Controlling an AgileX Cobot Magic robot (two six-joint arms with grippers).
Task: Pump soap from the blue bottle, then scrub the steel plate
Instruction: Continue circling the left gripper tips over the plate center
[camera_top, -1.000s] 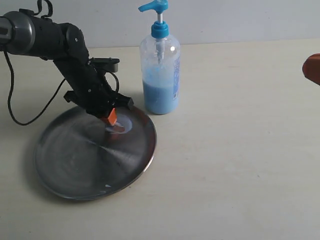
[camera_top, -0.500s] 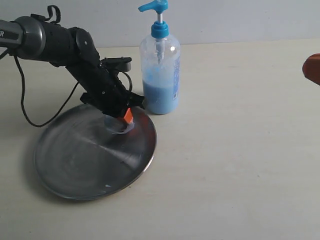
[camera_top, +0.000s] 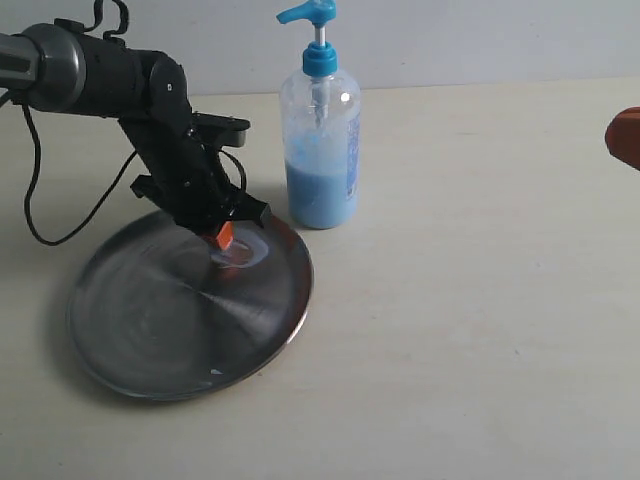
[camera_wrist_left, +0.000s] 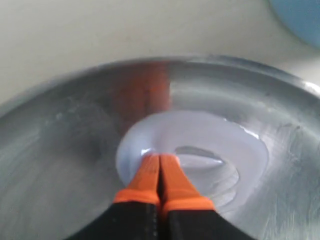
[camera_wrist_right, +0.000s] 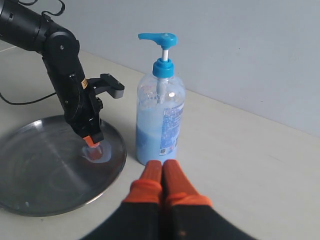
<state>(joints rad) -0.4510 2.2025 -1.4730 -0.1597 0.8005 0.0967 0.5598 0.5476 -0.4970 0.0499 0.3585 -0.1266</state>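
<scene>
The steel plate (camera_top: 170, 320) lies on the table at the left, its rim close beside the blue bottle (camera_top: 321, 150), which stands upright with its pump head up. A pale blue smear of soap (camera_top: 250, 250) sits on the plate near the rim closest to the bottle. My left gripper (camera_top: 224, 238) is shut with nothing between its orange fingertips, which press into the soap (camera_wrist_left: 200, 145). My right gripper (camera_wrist_right: 162, 165) is also shut and holds nothing; it hovers over the table off to the right, facing the bottle (camera_wrist_right: 160, 120). Only an orange edge shows at the exterior view's right border.
The left arm's black cable (camera_top: 40, 200) loops over the table behind the plate (camera_wrist_right: 45, 170). A pale wall runs along the back of the beige table (camera_top: 480, 300). A small white speck (camera_top: 215, 373) sits near the plate's front rim.
The left gripper has swept back to the left across the soap smear after swinging right toward the bottle half a second ago. The bottle, plate and right gripper have not moved.
</scene>
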